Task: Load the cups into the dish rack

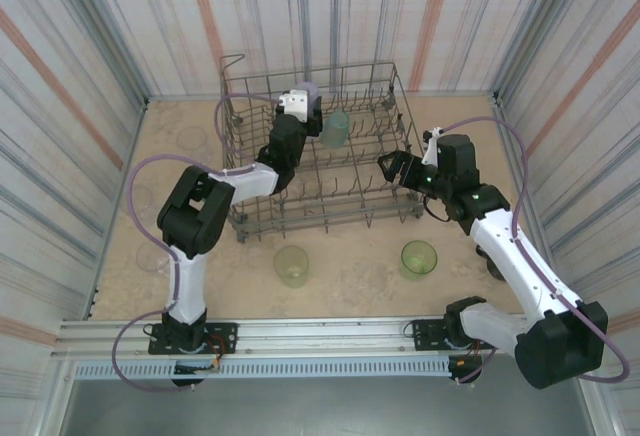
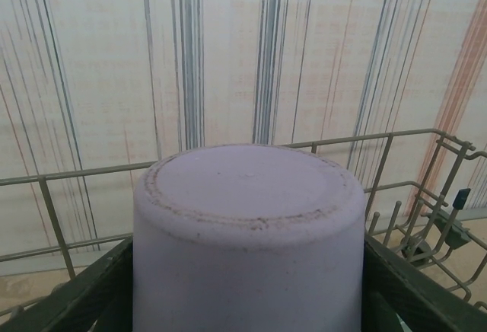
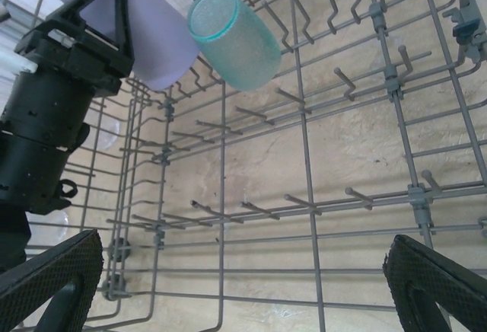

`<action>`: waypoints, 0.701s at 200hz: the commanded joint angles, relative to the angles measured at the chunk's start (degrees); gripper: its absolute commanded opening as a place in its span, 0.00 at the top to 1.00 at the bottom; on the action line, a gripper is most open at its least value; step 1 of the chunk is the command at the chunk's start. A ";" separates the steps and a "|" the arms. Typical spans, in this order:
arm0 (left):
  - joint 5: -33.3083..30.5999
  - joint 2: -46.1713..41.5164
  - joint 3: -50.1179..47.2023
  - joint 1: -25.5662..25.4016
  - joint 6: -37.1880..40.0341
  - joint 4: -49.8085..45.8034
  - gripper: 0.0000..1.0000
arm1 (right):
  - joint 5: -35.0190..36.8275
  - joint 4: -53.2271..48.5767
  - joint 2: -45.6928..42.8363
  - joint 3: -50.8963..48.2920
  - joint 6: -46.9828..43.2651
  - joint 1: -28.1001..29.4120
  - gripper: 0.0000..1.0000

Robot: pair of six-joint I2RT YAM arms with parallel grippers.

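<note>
1. Done: teal cup [image 1: 335, 128] in rack [image 1: 310, 218], tilted among far tines.
2. In hand: lavender cup [image 1: 310, 91] pinched bottom-up by left gripper [image 1: 305, 101], low over rack's far side, not yet released.
3. Left to load: two yellow-green cups [image 1: 292, 265] [image 1: 419, 258] on table before rack.
4. Right gripper [image 1: 392, 168] spread wide, empty, at rack's right edge.

The left arm [image 1: 190, 221] and the right arm [image 1: 510, 246] have white tube links between bulky black joint housings. A thin lavender cable [image 1: 140, 181] loops along each arm from base to wrist. The left tool [image 1: 308, 106] carries a white block behind dark triangular fingers [image 3: 103, 23]. The right tool [image 1: 390, 168] has black fingers with rough, crosshatched pads [image 3: 53, 279].
</note>
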 commanded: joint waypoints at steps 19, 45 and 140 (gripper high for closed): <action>-2.86 4.09 -1.67 0.64 -0.40 3.89 1.00 | -0.94 0.53 0.65 0.44 -1.50 -0.31 0.01; -2.89 5.42 -1.71 0.68 0.11 3.96 1.00 | -1.04 0.55 0.96 0.36 -1.55 -0.40 0.01; -4.95 8.47 -3.84 0.71 -1.51 5.19 1.00 | -0.95 1.14 1.31 -0.09 -1.02 -0.44 0.01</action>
